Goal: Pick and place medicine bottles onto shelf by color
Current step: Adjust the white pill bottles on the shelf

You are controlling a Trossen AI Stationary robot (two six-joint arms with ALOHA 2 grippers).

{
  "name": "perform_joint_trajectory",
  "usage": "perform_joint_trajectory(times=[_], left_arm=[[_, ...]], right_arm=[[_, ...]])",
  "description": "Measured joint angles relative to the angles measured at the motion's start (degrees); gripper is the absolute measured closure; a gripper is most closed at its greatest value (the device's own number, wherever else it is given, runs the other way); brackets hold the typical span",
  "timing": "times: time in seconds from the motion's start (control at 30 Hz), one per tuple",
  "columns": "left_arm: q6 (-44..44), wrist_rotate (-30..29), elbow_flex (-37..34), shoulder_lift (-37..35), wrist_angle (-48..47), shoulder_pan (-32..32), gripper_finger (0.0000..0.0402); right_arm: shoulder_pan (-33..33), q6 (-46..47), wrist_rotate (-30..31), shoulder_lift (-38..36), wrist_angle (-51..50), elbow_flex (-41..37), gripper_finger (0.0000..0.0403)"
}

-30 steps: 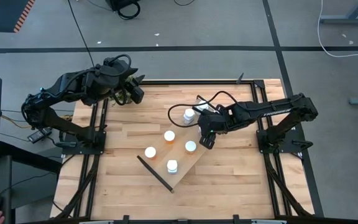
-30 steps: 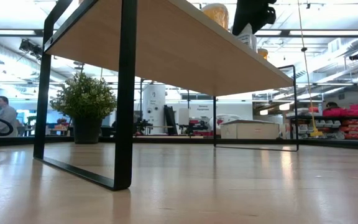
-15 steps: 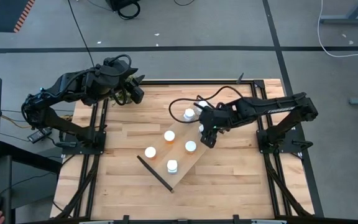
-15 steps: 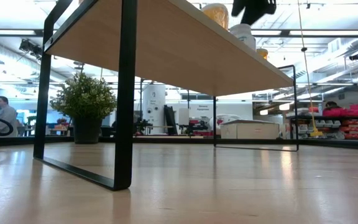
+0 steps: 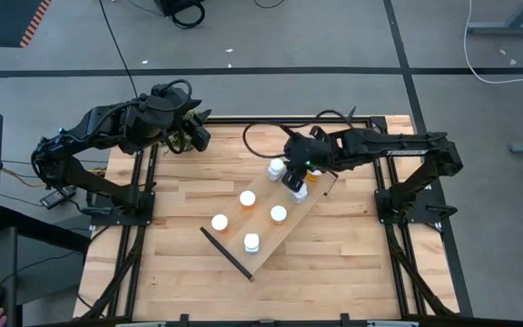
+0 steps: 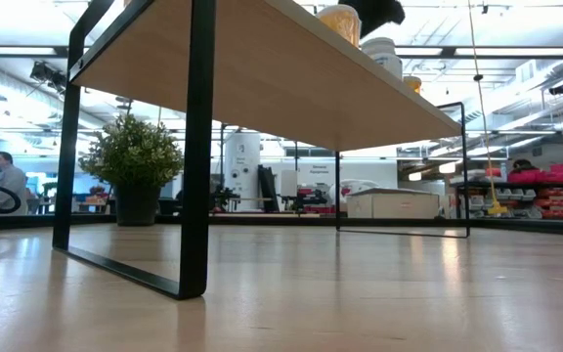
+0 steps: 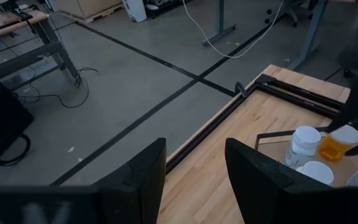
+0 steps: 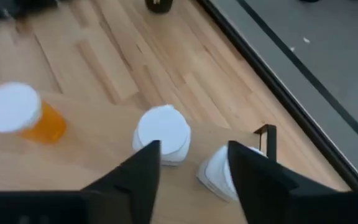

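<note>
Standing on the shelf (image 5: 271,232), lying slantwise on the counter (image 5: 352,245): white-capped medicine bottles (image 5: 248,198), orange ones and white ones mixed. Hovering above that far end, the right pincer (image 5: 295,184), fingers apart and gripping nothing, crowding the two white bottles (image 8: 163,132) below it. Waiting well apart at the counter's far left corner, the left pincer (image 5: 196,134), fingers apart. Showing beyond in the low view, a potted plant (image 6: 133,164).

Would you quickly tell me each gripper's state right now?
Left gripper: open, empty, parked at the table's far-left corner.
Right gripper: open, empty, above the shelf.
</note>
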Motion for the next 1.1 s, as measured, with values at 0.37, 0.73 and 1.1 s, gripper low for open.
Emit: perform_joint_trajectory(times=[0.37, 0.73, 1.1], left_arm=[[-0.44, 0.00, 0.00, 0.02, 0.03, 0.00, 0.0230], [-0.40, -0.55, 0.00, 0.02, 0.05, 0.39, 0.0230], [0.21, -0.53, 0.00, 0.02, 0.05, 0.39, 0.0230]], right_arm=[[-3.40, -5.48, -2.50, -0.04, 3.26, -2.04, 0.0395], [-7.37, -3.74, -9.22, -0.02, 12.61, -10.40, 0.0397], [-8.36, -5.42, -11.13, -0.02, 13.03, -10.45, 0.0398]])
